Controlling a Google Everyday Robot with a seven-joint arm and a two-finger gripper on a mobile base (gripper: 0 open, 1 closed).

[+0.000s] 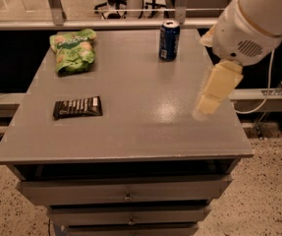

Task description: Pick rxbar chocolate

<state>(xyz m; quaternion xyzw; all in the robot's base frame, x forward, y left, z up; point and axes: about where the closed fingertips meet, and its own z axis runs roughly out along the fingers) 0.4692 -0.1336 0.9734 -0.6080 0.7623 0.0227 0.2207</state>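
Observation:
The rxbar chocolate [77, 107] is a flat black bar with white lettering and a white right end. It lies flat on the left front part of the grey table top [145, 82]. My gripper [208, 101] is cream-coloured and hangs from the white arm [251, 21] over the right side of the table. It points down and to the left, well above the surface. It is far to the right of the bar and holds nothing that I can see.
A crinkly green snack bag [74, 49] lies at the back left. A blue soda can [169, 40] stands upright at the back middle, just behind the gripper. Drawers [126, 196] sit under the top. A metal rail [106, 23] runs behind.

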